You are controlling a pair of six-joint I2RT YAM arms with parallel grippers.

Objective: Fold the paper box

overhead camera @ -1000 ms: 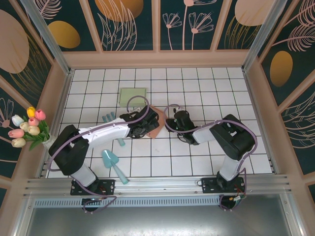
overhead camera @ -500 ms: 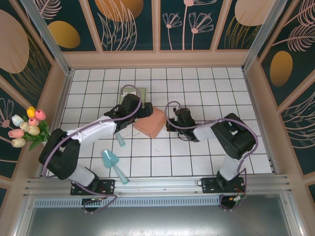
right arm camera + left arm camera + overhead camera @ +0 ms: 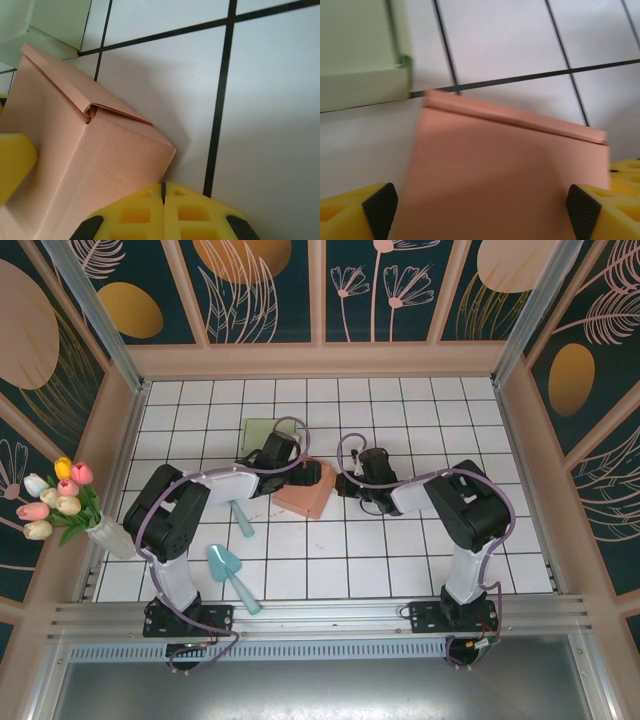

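Beside paper box (image 3: 308, 492), shut empty right gripper (image 3: 162, 192); astride it, wide-open left gripper (image 3: 480, 210). Could shove it askew, springing tucked flap (image 3: 117, 112).

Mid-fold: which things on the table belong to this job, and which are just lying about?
Job: pink paper box.
Lying about: green box; teal scoop; smaller teal tool; tulips in a vase.

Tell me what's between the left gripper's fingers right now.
The pink box lies in the gap of the open left gripper, seen in the left wrist view. Whether the two touch, I cannot tell.
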